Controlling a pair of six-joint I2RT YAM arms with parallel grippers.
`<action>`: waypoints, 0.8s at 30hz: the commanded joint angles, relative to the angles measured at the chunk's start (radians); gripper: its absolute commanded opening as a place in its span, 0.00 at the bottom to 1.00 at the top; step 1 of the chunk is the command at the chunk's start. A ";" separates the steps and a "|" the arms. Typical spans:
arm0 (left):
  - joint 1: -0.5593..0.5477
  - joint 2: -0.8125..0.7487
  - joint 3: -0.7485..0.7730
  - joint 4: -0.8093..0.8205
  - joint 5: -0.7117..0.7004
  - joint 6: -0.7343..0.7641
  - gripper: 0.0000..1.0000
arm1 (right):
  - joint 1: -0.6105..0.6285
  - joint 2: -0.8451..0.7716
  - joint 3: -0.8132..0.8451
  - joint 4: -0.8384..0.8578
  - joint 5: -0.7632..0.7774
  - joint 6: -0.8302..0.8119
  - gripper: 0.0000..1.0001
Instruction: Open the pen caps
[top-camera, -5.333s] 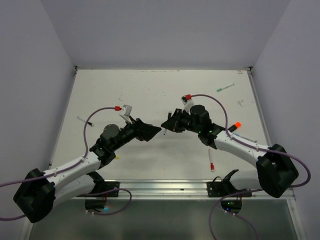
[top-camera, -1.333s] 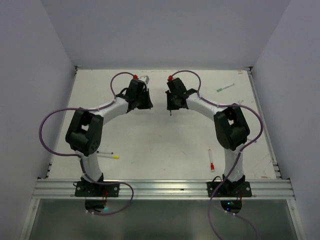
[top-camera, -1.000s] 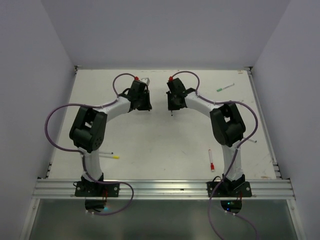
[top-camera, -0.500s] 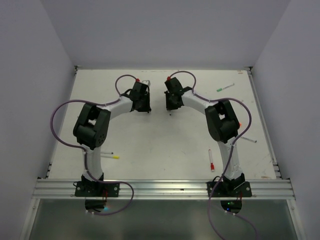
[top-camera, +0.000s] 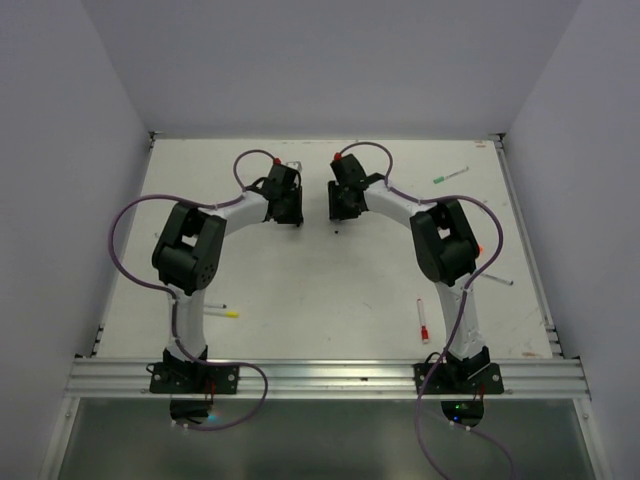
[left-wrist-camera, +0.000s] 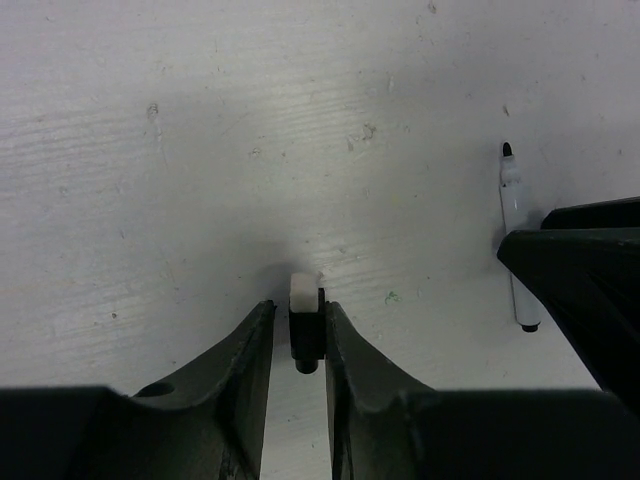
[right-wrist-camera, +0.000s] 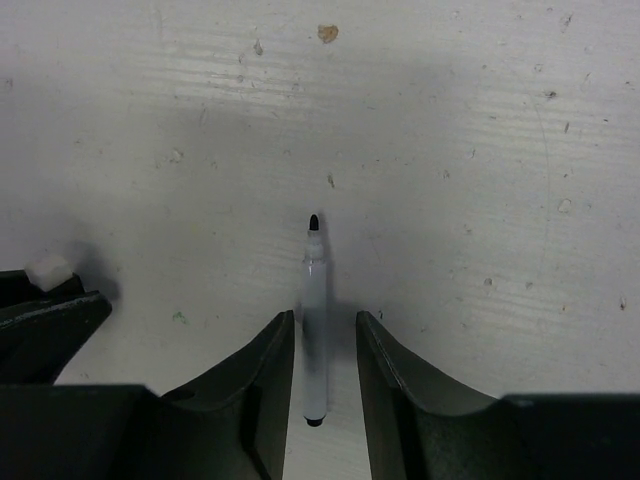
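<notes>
1. Black cap lies between the left gripper's parted jaws, against one finger; it may cling and drag on lift-off.
2. Right gripper, parted, straddles the bare pen barrel on the table; a skewed retreat could roll it.
3. One cap off, one bare barrel; unopened ones include green cap, red cap, yellow cap.

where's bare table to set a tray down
Bare: the middle of the white table, between the yellow-ended white pen and the red-capped white pen. The far left corner is bare. Crowded: far centre, where the left gripper and right gripper sit over a small black cap and an uncapped white pen.
</notes>
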 joint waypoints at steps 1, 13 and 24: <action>0.009 -0.007 0.031 -0.012 -0.040 0.022 0.30 | -0.006 0.009 0.000 0.004 -0.008 0.002 0.36; 0.020 -0.019 0.012 -0.001 -0.043 0.020 0.43 | -0.006 -0.023 -0.018 0.017 -0.024 -0.011 0.51; 0.027 -0.025 -0.026 0.007 -0.003 0.022 0.61 | -0.007 -0.041 -0.060 0.034 -0.038 -0.023 0.52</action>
